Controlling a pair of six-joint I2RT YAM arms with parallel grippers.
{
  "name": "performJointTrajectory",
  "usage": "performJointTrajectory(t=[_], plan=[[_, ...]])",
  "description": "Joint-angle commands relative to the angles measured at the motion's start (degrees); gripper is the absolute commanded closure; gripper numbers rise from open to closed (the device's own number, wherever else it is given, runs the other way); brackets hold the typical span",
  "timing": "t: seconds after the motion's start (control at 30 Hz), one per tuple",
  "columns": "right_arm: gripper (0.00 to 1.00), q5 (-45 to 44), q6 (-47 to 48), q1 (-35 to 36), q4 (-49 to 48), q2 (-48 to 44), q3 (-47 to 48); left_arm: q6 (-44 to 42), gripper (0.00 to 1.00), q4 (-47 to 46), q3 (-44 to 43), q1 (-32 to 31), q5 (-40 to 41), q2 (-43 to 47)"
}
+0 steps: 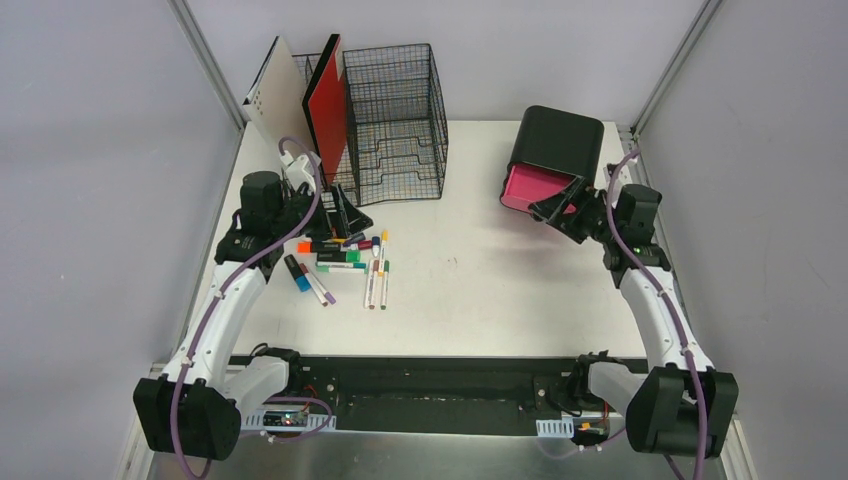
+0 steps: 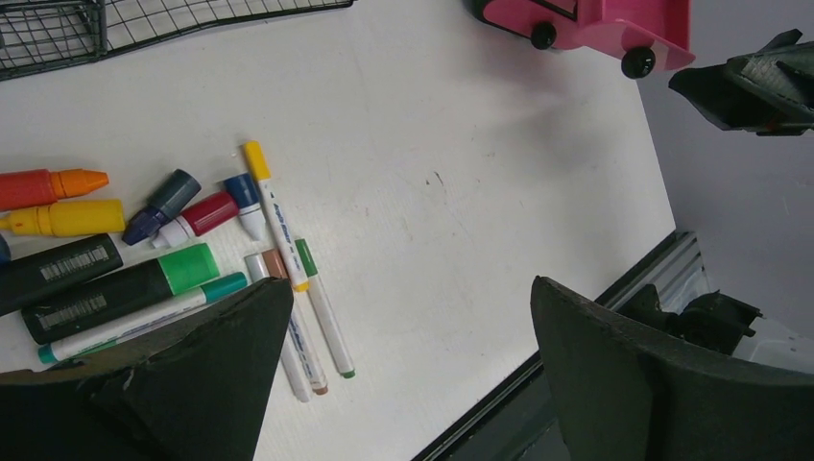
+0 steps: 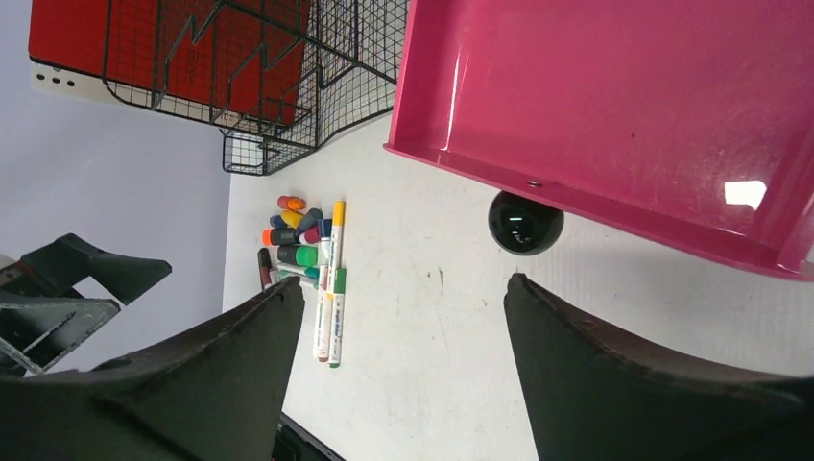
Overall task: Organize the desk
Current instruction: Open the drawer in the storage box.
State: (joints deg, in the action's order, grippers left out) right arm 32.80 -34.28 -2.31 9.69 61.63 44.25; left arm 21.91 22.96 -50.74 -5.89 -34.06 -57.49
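The white desk [image 1: 480, 290] holds a loose pile of markers and pens [image 1: 345, 258] at its left. My left gripper [image 1: 347, 213] is open and empty high above the pile's far side. The pens also show in the left wrist view [image 2: 163, 269], beside the left finger [image 2: 211, 365]. My right gripper [image 1: 560, 212] is open and empty right in front of the pink drawer [image 1: 535, 187] of the black box [image 1: 558, 140]. In the right wrist view the drawer [image 3: 614, 106] stands pulled out, and its black knob [image 3: 524, 222] sits just beyond my right gripper [image 3: 403, 280].
A black wire-mesh organizer [image 1: 395, 110] stands at the back left, with a red folder [image 1: 326, 105] and a beige board [image 1: 280, 95] standing in it. Aluminium posts and grey walls border the desk. A black strip [image 1: 430, 375] runs along the front.
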Motion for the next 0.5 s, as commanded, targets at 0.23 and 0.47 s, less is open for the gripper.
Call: performJointTrajectory(t=[0.23,0.47], plan=[[0.18,27.79,26.68,-5.60,6.41,-6.64,2.82,2.03,0.01,-7.00,1.36,0.79,-6.11,-1.83],[0.18,29.87,42.33,-6.12,20.00,-8.85,7.49,9.28,0.01,-15.60,4.63,2.55,-9.20,-2.85]])
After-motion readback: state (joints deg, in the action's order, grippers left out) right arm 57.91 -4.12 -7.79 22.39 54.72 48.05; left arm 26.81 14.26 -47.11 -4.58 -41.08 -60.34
